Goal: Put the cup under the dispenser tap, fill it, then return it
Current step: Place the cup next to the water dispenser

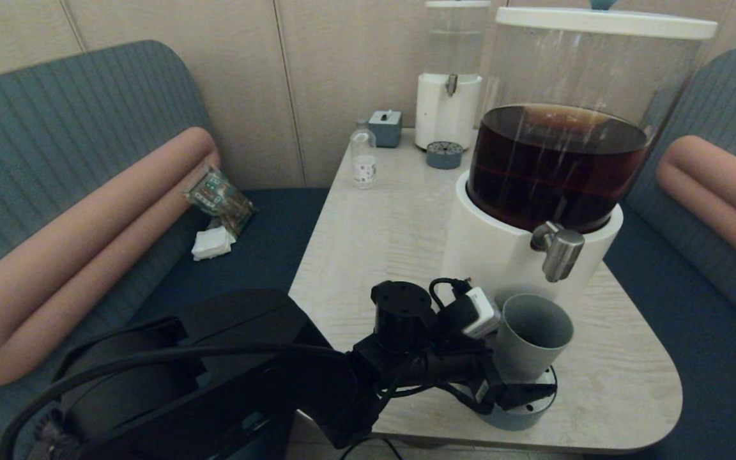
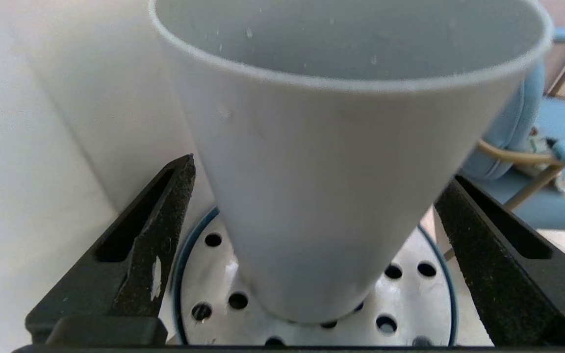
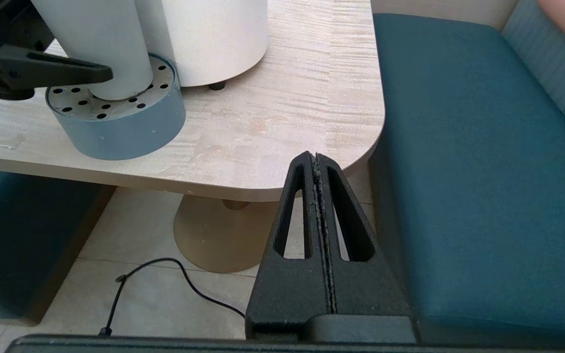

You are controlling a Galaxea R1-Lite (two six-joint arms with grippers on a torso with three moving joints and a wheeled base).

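From my station I saw the left gripper (image 2: 312, 235) reaching in from the left, low above the pale wood-grain desk (image 1: 381, 236). Its two black fingers (image 2: 155, 230) stood wide open, one on each side of the small matte grey-green tapered cup (image 1: 529, 337), and in the left wrist view there was a clear gap between each finger and the cup wall, so they held nothing. The cup stood upright on the round grey-blue drip tray with the perforated white top (image 3: 120, 122), directly ahead of the fingers, its long axis vertical and its mouth open upward; inside I could see no liquid.

Above it and slightly toward the right hung the stubby brushed-metal tap (image 1: 559, 252) of the large white-based dispenser with dark brown liquid (image 1: 553, 166). I judged the cup was not fully centred under this spout, though the view made that hard to confirm.

The left arm was clearly the nearer one. The right gripper (image 3: 318, 162) waited beyond the right corner of the desk, above the floor, with its fingers pressed together and empty.
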